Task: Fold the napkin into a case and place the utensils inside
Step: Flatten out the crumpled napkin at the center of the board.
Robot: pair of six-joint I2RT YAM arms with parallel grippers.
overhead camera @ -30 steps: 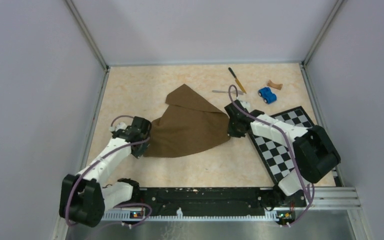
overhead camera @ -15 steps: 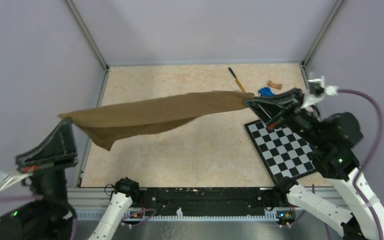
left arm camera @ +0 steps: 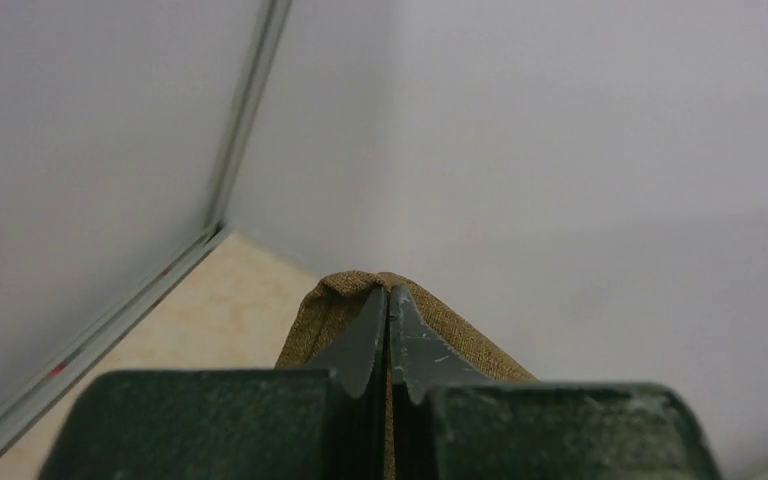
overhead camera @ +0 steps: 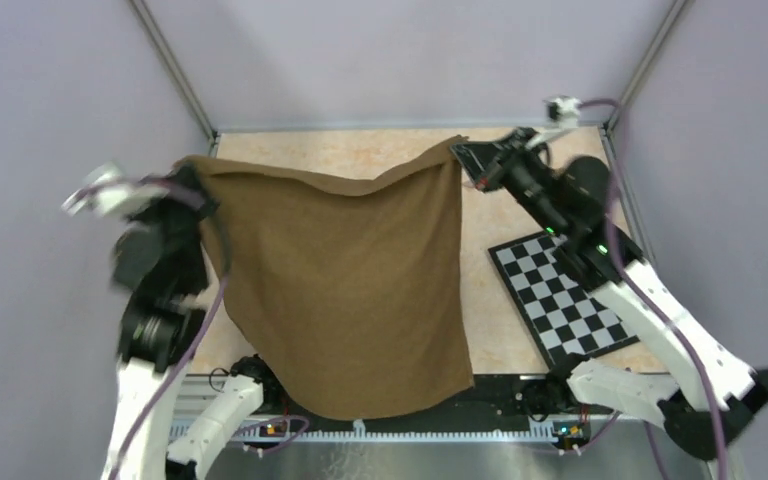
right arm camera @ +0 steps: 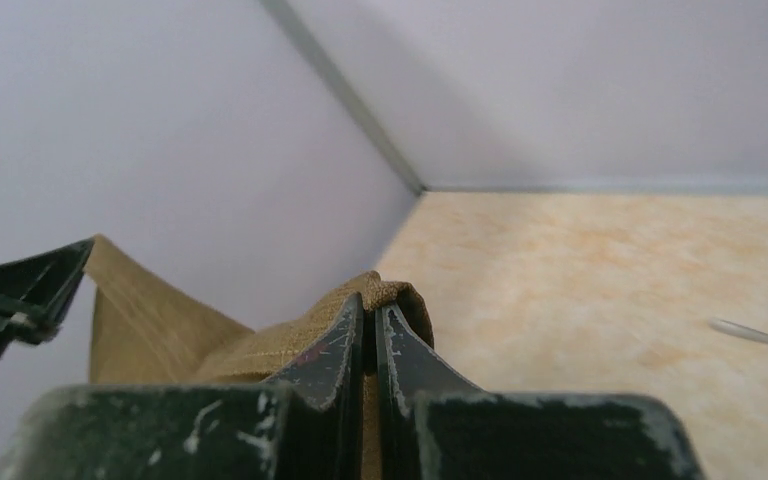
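Above the table [overhead camera: 360, 150], napkin [overhead camera: 345, 280] hung limp; left jaws and right jaws each pinched shut on a top corner. Looked soft, light; corners seemed the best hold.

Hanging napkin [overhead camera: 350, 280] blocks centre; checkered board [overhead camera: 550, 300] right.

We see the dark brown cloth napkin [overhead camera: 360, 280] hanging between left gripper [overhead camera: 190, 172] and right gripper [overhead camera: 466, 152], over the beige table [overhead camera: 340, 150]; the black-and-white checkered board [overhead camera: 570, 300] lies apparently just right of it.
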